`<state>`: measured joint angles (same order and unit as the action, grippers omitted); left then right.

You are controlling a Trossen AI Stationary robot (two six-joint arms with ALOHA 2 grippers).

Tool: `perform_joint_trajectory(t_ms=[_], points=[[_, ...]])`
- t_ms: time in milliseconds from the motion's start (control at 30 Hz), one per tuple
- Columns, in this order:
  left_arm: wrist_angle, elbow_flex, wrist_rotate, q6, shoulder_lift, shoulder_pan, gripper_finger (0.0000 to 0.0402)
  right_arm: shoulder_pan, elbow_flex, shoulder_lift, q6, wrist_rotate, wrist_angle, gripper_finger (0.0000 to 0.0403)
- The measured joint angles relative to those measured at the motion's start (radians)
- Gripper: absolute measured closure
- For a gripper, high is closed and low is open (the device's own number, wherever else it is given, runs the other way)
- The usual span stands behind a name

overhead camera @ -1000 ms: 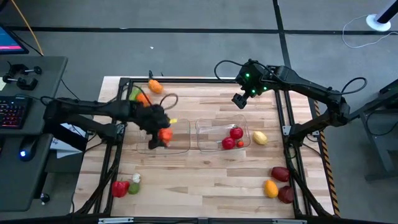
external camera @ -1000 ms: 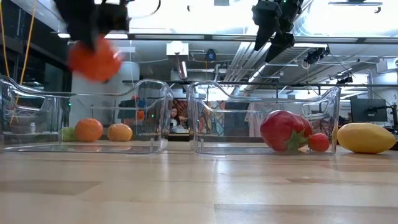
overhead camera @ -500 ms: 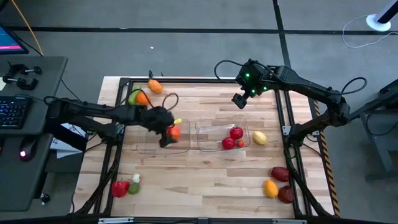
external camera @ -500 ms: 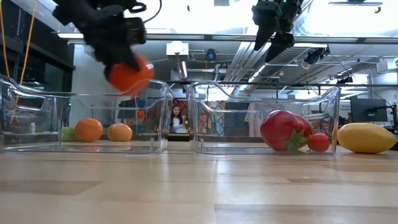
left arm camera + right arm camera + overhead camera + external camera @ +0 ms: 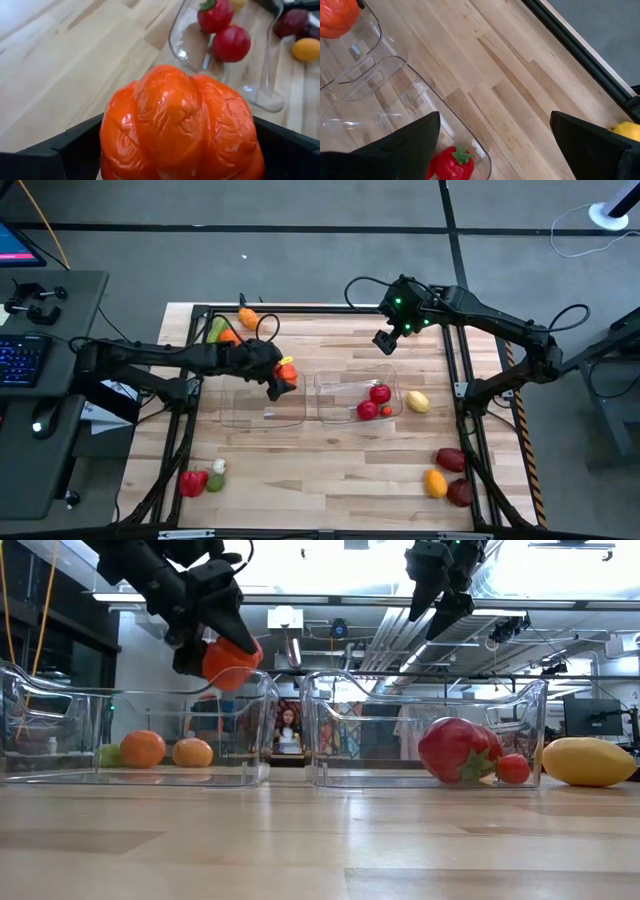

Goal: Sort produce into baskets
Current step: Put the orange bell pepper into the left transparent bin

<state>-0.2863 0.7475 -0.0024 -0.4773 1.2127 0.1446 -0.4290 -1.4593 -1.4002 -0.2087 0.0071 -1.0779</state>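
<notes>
Left gripper [image 5: 222,648] pinching an orange toy pepper [image 5: 180,125] across its lobed, seemingly light, glossy-slick body above the left basket [image 5: 140,730].

bright, even (low view perhaps backlit)

Glossy wrinkled orange pepper [image 5: 180,125]; clear plastic basket [image 5: 430,730]; matt wood table [image 5: 330,470].

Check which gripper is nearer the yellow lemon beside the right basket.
Right. The right gripper hangs above the table's far side, just past the right basket, near the lemon. The left gripper holds an orange pepper over the left basket, farther off.
</notes>
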Motion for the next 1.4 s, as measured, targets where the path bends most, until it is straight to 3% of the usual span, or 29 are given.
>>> perform_joint_trajectory(t_ms=[133,200,267,333,367,467,600,700,833,933,1033,1167,1233,1400], points=[[0.022,-0.001,0.029,-0.124,-0.007,-0.012,0.0002,0.0,0.0,0.0,0.0,0.0,0.0,0.0033],[0.103,-0.006,0.095,-0.135,0.0,-0.027,0.0002,0.0,0.0,0.0,0.0,0.0,0.0,0.0033],[0.285,-0.043,0.25,-0.15,0.022,-0.044,0.0002,0.0,0.0,0.0,0.0,0.0,0.0,0.0033],[0.48,-0.087,0.433,-0.255,0.059,-0.05,0.0002,0.0,0.0,0.0,0.0,0.0,0.0,0.0033],[0.546,-0.101,0.477,-0.305,0.079,-0.053,0.0002,0.0,0.0,0.0,0.0,0.0,0.0,0.0033],[0.577,-0.124,0.507,-0.421,0.119,-0.058,0.0002,0.0,0.0,0.0,0.0,0.0,0.0,0.0033],[0.593,-0.132,0.543,-0.714,0.125,-0.089,0.0002,0.0,0.0,0.0,0.0,0.0,0.0,0.0033],[0.619,-0.131,0.471,-0.789,0.076,-0.119,0.0002,0.0,0.0,0.0,0.0,0.0,0.0,0.0033],[0.589,-0.13,0.194,-0.824,-0.013,-0.109,0.0002,0.0,0.0,0.0,0.0,0.0,0.0,0.0033],[0.534,-0.13,0.067,-0.891,-0.075,-0.09,0.0002,0.0,0.0,0.0,0.023,0.001,0.0,0.0033],[0.456,-0.13,0.035,-0.93,-0.119,-0.069,0.0002,-0.006,0.0,0.0,0.307,0.046,0.023,0.0033],[0.305,-0.13,0.132,-0.876,-0.172,-0.059,0.0002,-0.01,0.0,0.0,0.604,0.068,0.052,0.0033],[0.261,-0.13,0.148,-0.737,-0.195,-0.06,0.0002,-0.01,0.0,0.0,0.723,0.066,0.068,0.0033],[0.162,-0.13,0.242,-0.255,-0.278,-0.068,0.0002,-0.016,0.002,-0.009,1.233,0.062,0.173,0.0033]])
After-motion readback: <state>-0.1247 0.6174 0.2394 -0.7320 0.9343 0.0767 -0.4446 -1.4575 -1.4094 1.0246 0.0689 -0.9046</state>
